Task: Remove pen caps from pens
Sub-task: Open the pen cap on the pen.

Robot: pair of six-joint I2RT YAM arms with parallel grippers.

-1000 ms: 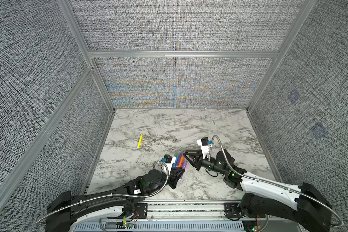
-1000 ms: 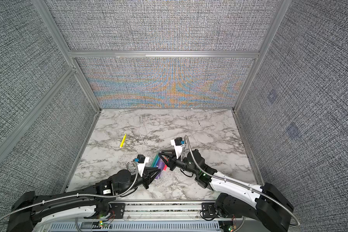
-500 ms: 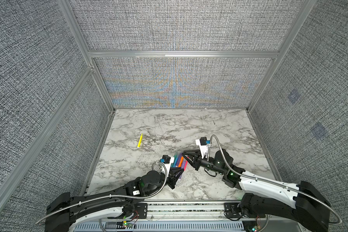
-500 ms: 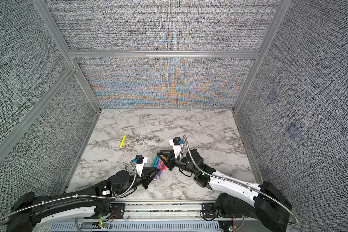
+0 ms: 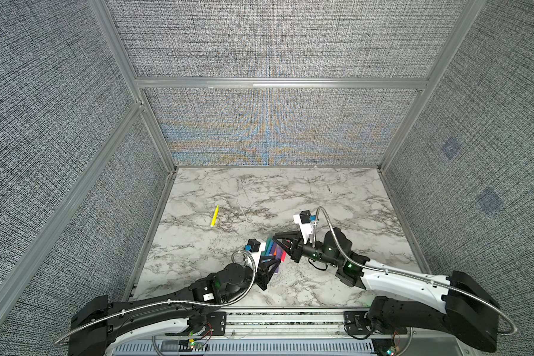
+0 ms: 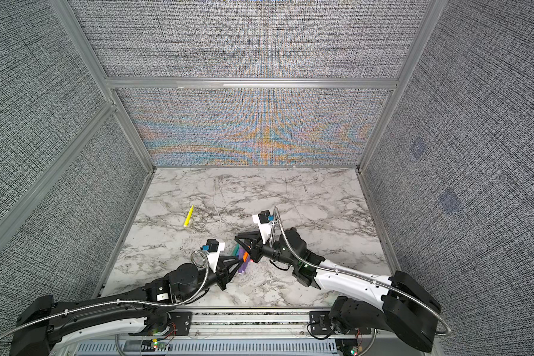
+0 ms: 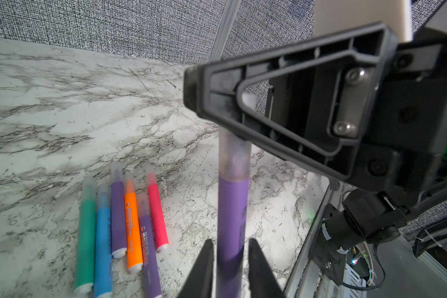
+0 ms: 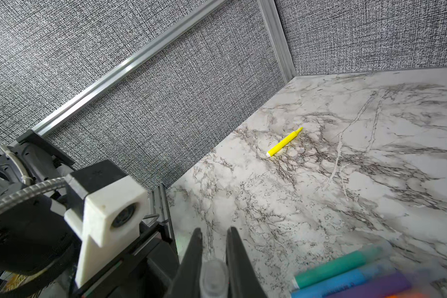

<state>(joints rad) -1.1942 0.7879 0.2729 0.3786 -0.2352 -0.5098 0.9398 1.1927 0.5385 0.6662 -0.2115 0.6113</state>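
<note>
The tabletop (image 5: 336, 197) is patterned as white marble with grey veining, and the walls (image 5: 259, 40) are covered in speckled grey weave. A yellow pen (image 5: 215, 215) is seen at ten o'clock of the row of pens (image 7: 119, 227), which are coloured green, blue, purple, orange, purple and pink-red, with white ends. A purple pen (image 7: 232, 214) is topped by a clear cap (image 7: 234, 154). The left gripper (image 7: 230, 242) and right gripper (image 8: 214, 229) are black.

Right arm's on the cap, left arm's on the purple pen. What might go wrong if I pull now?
1. The left gripper seems loose around the purple pen, and the cap, clamped by the right gripper, is still on it. A pull may drag the whole pen along instead of uncapping it.
2. If the pen slips free, it could drop onto the pens lying nearby and scatter them.
</note>
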